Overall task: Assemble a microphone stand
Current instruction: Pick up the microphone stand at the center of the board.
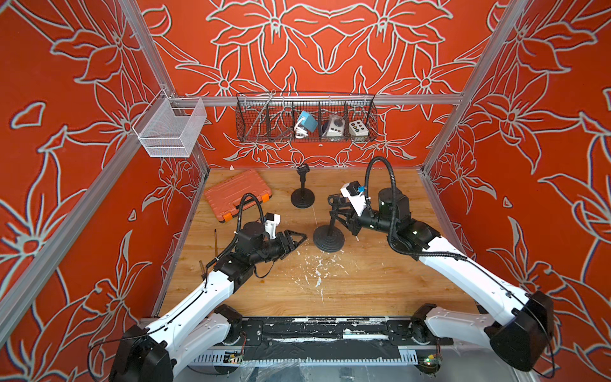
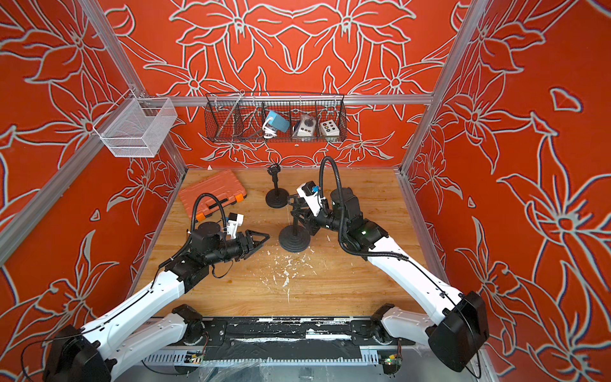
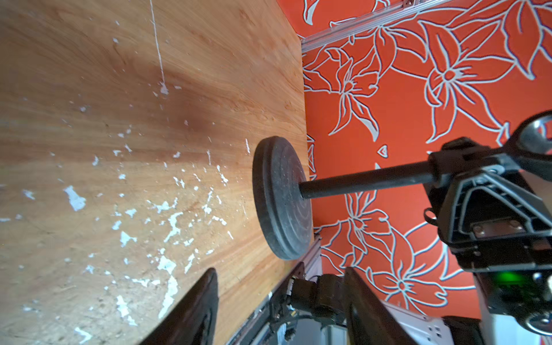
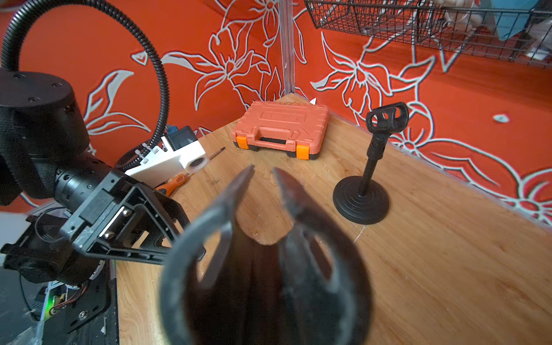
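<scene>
A black microphone stand, round base (image 1: 329, 238) and thin pole (image 3: 364, 180), stands mid-table in both top views. My right gripper (image 1: 342, 216) is shut on the microphone clip (image 4: 263, 268) at the pole's top; that clip fills the right wrist view as a blurred black shape and hides the fingers. My left gripper (image 3: 280, 270) hovers left of the base, a short gap away, open with nothing between its fingers (image 3: 206, 298). A second stand (image 1: 302, 195) with its own clip stands upright near the back wall.
A shut orange tool case (image 1: 238, 193) lies back left. A screwdriver (image 1: 215, 239) lies along the left edge. On the back rail hangs a black wire basket (image 1: 305, 99) with small devices, and on the left rail a white mesh basket (image 1: 170, 127). White flecks (image 1: 314, 268) mark the wooden table.
</scene>
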Available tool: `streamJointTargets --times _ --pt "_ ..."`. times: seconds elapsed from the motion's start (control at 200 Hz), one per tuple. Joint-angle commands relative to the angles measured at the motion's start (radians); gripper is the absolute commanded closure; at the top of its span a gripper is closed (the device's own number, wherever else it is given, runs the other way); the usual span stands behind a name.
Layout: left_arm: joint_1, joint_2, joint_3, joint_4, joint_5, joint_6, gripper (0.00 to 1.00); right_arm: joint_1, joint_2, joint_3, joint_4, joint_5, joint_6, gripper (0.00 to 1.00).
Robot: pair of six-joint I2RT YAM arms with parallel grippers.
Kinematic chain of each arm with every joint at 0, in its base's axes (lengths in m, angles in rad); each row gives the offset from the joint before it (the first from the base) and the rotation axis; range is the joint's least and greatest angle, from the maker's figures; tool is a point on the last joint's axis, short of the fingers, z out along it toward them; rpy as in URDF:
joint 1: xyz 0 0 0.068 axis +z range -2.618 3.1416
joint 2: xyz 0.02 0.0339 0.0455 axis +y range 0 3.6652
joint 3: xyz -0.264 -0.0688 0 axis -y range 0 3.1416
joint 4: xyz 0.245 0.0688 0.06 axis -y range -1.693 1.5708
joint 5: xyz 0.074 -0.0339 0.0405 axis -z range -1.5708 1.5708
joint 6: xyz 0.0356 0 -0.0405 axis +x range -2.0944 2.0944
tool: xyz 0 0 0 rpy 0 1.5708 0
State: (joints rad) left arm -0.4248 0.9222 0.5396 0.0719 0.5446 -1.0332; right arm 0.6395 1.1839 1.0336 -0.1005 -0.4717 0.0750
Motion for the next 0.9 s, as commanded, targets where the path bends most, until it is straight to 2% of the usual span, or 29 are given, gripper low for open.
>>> streamJointTargets --times 0.0,0.26,0.49,0.891 --pt "0.006 0.011 0.041 0.014 0.091 -0.108 0.35 -0.003 0.0 0.077 0.006 -0.019 0.042 1.0" --pt "0.008 0.06 0.108 -0.034 0.156 -0.117 0.34 -0.003 0.018 0.132 -0.016 -0.035 0.041 1.0" --pt "0.011 0.206 0.165 -0.053 0.264 -0.093 0.3 -0.003 0.033 0.166 0.012 -0.048 0.088 1.0" --pt "0.011 0.225 0.142 0.109 0.231 -0.21 0.31 -0.003 0.069 0.175 0.078 -0.082 0.14 1.0"
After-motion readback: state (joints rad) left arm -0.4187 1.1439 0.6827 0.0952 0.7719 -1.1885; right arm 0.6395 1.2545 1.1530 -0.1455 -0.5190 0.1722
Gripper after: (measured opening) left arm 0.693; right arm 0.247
